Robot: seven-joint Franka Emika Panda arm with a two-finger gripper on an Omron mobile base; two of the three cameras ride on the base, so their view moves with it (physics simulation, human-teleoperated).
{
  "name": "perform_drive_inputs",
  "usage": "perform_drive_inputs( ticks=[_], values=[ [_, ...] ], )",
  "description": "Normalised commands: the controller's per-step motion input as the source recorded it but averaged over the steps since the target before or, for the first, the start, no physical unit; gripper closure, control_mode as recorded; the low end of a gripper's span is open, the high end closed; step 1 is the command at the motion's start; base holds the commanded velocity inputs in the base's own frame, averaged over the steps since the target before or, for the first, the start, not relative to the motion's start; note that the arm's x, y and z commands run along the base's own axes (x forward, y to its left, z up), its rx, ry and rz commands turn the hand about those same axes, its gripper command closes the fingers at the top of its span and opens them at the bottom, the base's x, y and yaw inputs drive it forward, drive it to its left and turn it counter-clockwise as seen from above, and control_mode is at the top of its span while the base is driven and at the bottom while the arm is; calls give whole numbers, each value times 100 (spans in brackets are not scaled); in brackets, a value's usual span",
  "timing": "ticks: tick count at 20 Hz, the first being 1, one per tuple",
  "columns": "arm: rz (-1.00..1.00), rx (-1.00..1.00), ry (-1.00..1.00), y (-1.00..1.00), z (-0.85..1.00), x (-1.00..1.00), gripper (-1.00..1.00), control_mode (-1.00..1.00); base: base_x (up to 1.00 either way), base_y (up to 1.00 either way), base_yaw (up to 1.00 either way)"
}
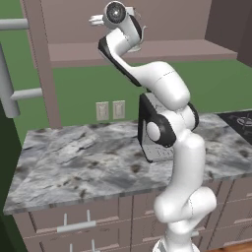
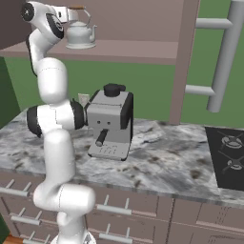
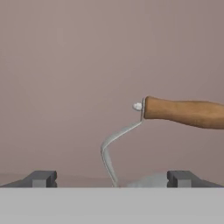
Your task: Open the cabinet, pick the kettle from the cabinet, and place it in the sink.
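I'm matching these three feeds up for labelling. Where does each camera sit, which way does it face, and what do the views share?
Left base view: behind the arm's left, looking forward over the marble counter into the open cabinet; arm at lower right.
Right base view: behind the arm's right, facing the coffee machine and kettle; arm at lower left.
Hand view: on the hand, facing the kettle's handle; open gripper at bottom.
Shared: both base views show the cabinet shelf.
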Motion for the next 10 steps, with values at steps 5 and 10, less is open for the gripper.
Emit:
perform_drive_inputs(
  ticks=[5, 10],
  values=[
    [0, 0, 3, 5, 4, 31, -100, -100, 0, 0, 0],
    [0, 0, 4, 4, 7, 33, -100, -100, 0, 0, 0]
  ],
)
